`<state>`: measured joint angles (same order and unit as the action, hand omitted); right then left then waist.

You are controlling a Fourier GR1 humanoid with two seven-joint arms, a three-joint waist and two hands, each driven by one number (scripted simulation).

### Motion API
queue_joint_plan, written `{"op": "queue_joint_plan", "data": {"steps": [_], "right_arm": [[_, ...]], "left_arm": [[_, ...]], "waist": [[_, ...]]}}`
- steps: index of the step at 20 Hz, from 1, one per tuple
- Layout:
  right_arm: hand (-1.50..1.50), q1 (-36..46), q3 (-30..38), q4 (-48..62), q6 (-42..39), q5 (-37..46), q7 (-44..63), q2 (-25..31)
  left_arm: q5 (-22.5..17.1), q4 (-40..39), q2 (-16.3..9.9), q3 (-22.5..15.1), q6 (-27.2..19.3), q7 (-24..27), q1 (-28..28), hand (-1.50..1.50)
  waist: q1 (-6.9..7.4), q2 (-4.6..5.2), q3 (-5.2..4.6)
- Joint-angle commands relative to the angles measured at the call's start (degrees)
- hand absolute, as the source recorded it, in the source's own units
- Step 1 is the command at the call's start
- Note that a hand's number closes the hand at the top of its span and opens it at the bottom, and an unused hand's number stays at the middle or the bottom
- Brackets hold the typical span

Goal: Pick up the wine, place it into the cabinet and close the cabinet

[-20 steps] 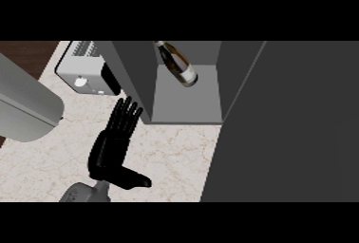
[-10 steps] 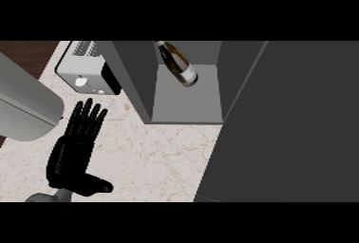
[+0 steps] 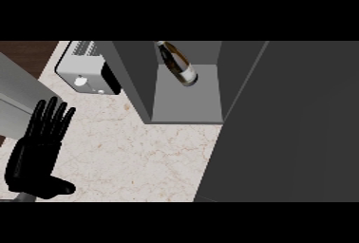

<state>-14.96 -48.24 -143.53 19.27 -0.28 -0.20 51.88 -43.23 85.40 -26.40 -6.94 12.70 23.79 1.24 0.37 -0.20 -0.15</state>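
The wine bottle (image 3: 179, 66) stands inside the open grey cabinet (image 3: 186, 105), on its shelf near the back. It has a dark body and a pale label. The cabinet's dark door (image 3: 294, 128) fills the right side of the view, swung out over the counter. My left hand (image 3: 33, 154) hovers over the counter at the lower left, fingers straight and pointing up the view, thumb out to the right. It holds nothing and is well apart from the cabinet. My right hand does not show.
A white and black toaster (image 3: 85, 72) sits at the back left, beside the cabinet's left wall. A grey slanted panel (image 3: 15, 97) runs along the left edge. The marbled counter (image 3: 147, 156) lies between my hand and the cabinet.
My left hand has drawn back leftward and down, from near the cabinet's front to the lower left corner. The bottle and the door have not moved.
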Motion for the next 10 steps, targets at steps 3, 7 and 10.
{"op": "queue_joint_plan", "data": {"steps": [3,7,10], "right_arm": [[1.5,4.1,-6.9,-9.7,-0.4,0.9,7.3,-6.6],[1.5,7.6,-5.1,-9.0,-0.6,-0.8,9.6,-9.0],[1.5,8.5,-4.0,-8.3,-0.8,-3.5,9.1,-10.4]], "left_arm": [[-1.9,1.2,-3.2,2.8,1.7,-2.2,0.5,-1.5],[-2.3,0.1,-2.9,3.0,3.6,-1.8,0.1,-1.5],[-3.2,-0.1,-4.2,4.3,5.3,-1.8,0.5,-1.5]], "waist": [[0.56,-0.03,-0.08],[0.97,0.3,-0.16],[1.91,0.49,-0.22]]}}
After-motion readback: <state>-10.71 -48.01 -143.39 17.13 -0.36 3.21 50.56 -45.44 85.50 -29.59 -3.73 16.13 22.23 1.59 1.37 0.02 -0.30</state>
